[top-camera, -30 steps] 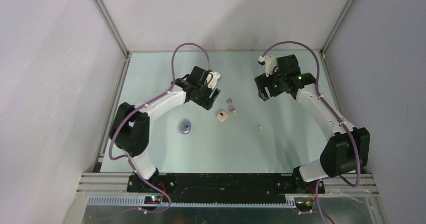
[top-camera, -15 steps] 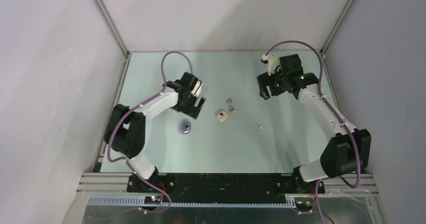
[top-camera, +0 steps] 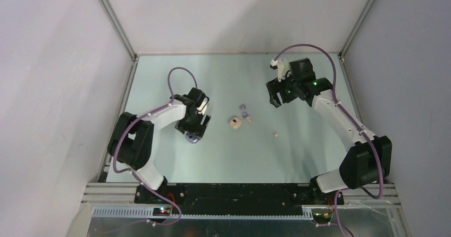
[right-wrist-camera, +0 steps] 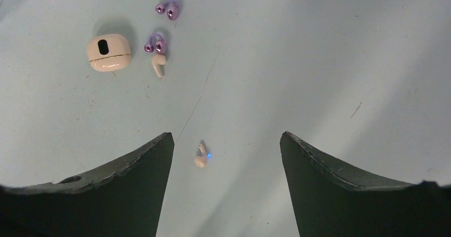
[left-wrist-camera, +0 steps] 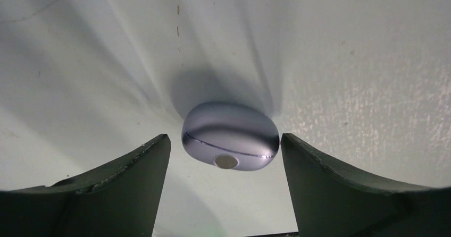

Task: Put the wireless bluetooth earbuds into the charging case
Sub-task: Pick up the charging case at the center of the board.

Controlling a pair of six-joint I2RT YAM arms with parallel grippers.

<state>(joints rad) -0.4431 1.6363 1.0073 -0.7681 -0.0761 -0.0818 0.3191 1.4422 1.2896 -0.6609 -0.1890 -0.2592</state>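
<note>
Closing on the lavender charging case (left-wrist-camera: pixel 228 125) is the risky part. The left gripper (left-wrist-camera: pixel 223 141) straddles it with jaws wide and nothing held, and the shell is smooth and rounded, so an off-centre squeeze may well squirt it across the table (left-wrist-camera: pixel 345 61) or spin it. Its lid appears shut (a seam runs round the front), which I judge the main obstacle, since no bud goes in until it opens. Seen from overhead, a white case (top-camera: pixel 233 123) lies at about two o'clock from the lavender one, well apart, with two lavender earbuds (right-wrist-camera: pixel 167 9) and a white earbud (right-wrist-camera: pixel 158 64) just beyond it. A lone white earbud (right-wrist-camera: pixel 201 156) sits farther off at three o'clock. The right gripper (right-wrist-camera: pixel 226 136) hangs above these, also wide open and empty. Pairing buds with the wrong-coloured case is a further hazard.
</note>
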